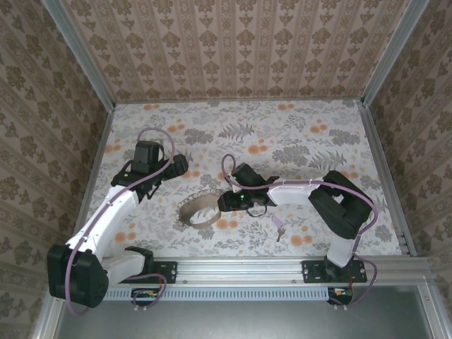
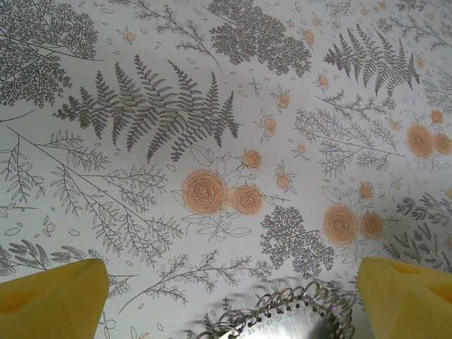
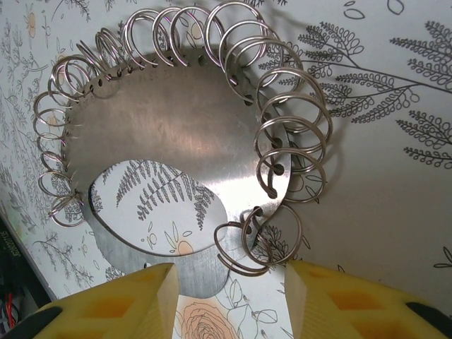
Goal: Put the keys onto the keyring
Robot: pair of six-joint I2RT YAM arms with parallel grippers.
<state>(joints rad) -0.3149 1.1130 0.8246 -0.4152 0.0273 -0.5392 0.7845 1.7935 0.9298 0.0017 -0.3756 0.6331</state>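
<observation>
2 arms flanked the keyring [image 1: 198,212] on the bench [image 1: 318,141]. The left end effector [image 1: 178,167] hung wide open and empty, probably waiting to steady it. The right end effector [image 3: 229,300], jaws partly apart, lined up on 1 wire loop [image 3: 258,240] and gripped nothing. The key [image 1: 279,227] lay farther right, untouched.

Your top external camera sits above and behind the arm bases [image 1: 321,270], looking down and forward over the whole floral table [image 1: 318,148] from far off. Your left wrist camera rides close over the tabletop, looking past its yellow fingertips [image 2: 49,300], with the keyring [image 2: 282,326] just at the bottom edge. Your right wrist camera looks almost straight down at that keyring [image 3: 176,134] from very near. All three views share it.
</observation>
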